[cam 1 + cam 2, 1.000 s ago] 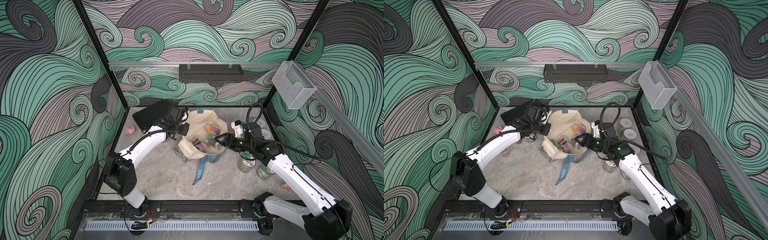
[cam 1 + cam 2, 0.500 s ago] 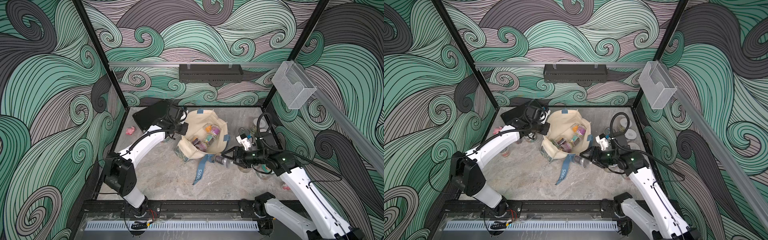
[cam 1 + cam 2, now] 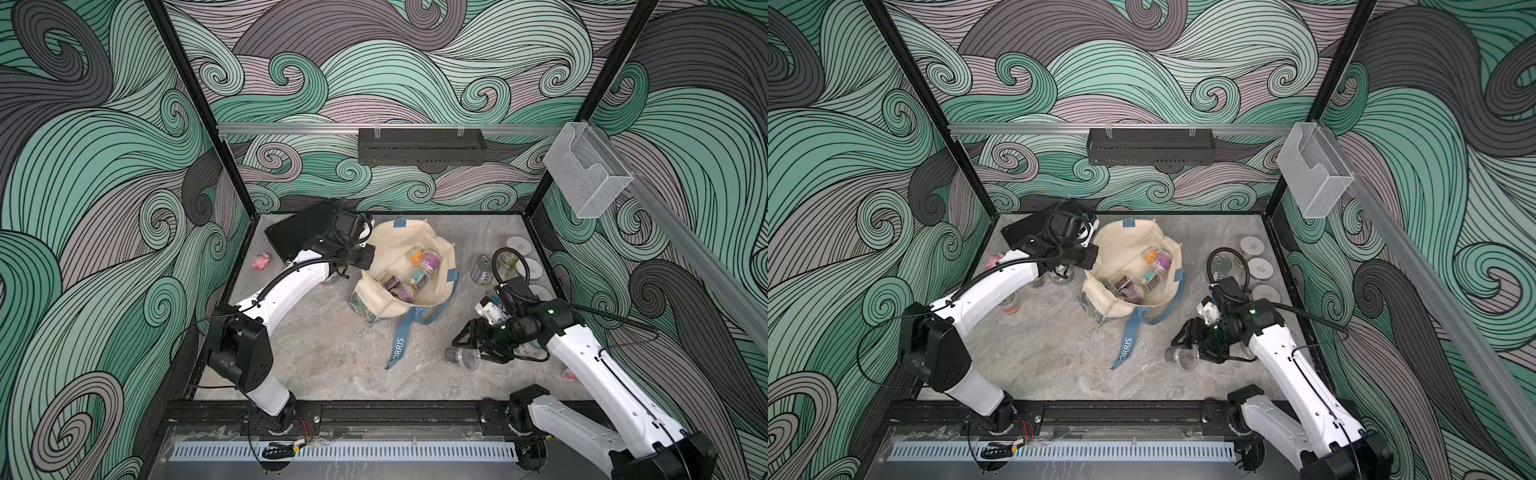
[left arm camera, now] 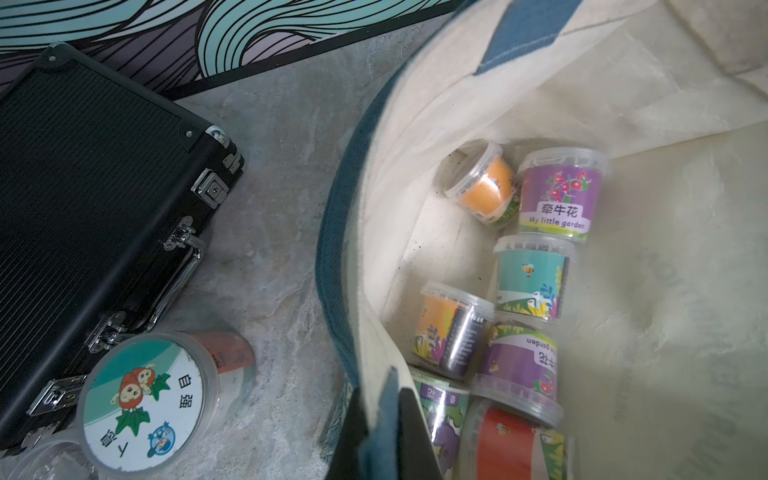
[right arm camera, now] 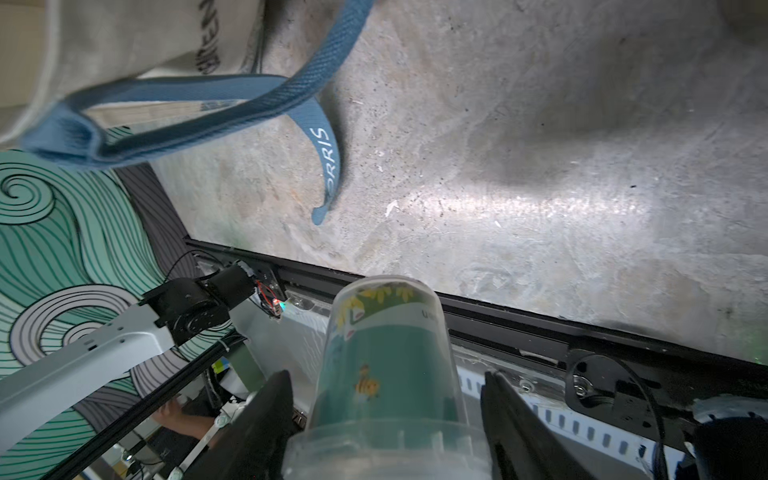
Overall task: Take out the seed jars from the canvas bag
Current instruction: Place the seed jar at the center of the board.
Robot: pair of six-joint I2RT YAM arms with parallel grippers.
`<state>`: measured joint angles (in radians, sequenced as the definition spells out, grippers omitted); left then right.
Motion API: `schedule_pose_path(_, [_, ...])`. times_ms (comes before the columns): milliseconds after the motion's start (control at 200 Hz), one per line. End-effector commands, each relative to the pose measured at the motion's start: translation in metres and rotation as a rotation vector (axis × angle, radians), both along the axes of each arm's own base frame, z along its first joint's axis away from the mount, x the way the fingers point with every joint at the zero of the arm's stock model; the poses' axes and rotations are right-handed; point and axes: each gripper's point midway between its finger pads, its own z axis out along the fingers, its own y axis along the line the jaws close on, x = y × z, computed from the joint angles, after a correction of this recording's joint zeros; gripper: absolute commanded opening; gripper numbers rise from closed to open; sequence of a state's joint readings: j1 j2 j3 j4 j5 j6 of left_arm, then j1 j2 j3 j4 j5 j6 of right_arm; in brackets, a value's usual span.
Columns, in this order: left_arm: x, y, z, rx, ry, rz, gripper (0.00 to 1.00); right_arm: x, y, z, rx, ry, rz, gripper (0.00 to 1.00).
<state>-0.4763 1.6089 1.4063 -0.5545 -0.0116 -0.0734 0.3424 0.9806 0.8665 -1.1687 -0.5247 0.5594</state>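
A grey stone-look table (image 3: 332,374) carries the cream canvas bag (image 3: 390,241), lying open near its middle, just beside a flat black hard case (image 4: 83,187). The left gripper (image 4: 386,432) is pinched together on the bag's rim. The right gripper (image 5: 386,374), nearer the table's front and apart from the bag, seems clamped on a clear teal-labelled jar (image 5: 386,332) turned sideways. Several labelled clear seed jars (image 4: 559,191) lie inside the bag.

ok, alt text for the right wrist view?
The right gripper's black fingers hold a clear plastic jar with a teal bee label. Behind it lie grey stone-look tabletop and the cream canvas bag's blue-grey strap lettered in white.
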Motion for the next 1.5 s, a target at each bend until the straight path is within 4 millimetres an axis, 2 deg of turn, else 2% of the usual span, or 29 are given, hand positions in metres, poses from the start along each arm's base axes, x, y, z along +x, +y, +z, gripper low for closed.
schedule_pose_path(0, [0.008, 0.006, 0.008, -0.001, -0.012, 0.026, 0.00, -0.008, -0.019, -0.016, -0.124, 0.048, 0.008, 0.60])
schedule_pose_path(375, [0.009, 0.005, 0.009, -0.022, -0.008, 0.018, 0.00, 0.005, -0.048, -0.041, -0.336, 0.096, -0.060, 0.61])
schedule_pose_path(896, [0.009, 0.005, 0.011, -0.030, -0.010, 0.014, 0.00, 0.016, -0.050, -0.076, -0.411, 0.201, -0.111, 0.66])
schedule_pose_path(1001, [0.009, 0.005, 0.011, -0.028, -0.011, 0.013, 0.00, 0.020, -0.050, -0.083, -0.421, 0.213, -0.120, 0.70])
schedule_pose_path(1051, [0.009, 0.005, 0.009, -0.027, -0.008, 0.013, 0.00, 0.022, -0.051, -0.084, -0.434, 0.213, -0.124, 0.75])
schedule_pose_path(1161, [0.009, 0.005, 0.009, -0.027, -0.008, 0.013, 0.00, 0.027, -0.052, -0.083, -0.445, 0.204, -0.127, 0.89])
schedule_pose_path(1216, [0.009, 0.006, 0.009, -0.025, -0.008, 0.013, 0.00, 0.028, -0.053, -0.082, -0.450, 0.199, -0.130, 0.99])
schedule_pose_path(1376, [0.009, 0.006, 0.010, -0.026, -0.010, 0.014, 0.00, 0.026, -0.056, -0.073, -0.453, 0.176, -0.136, 0.99])
schedule_pose_path(1496, [0.010, 0.007, 0.009, -0.026, -0.007, 0.018, 0.00, 0.026, -0.059, -0.055, -0.452, 0.117, -0.125, 0.99])
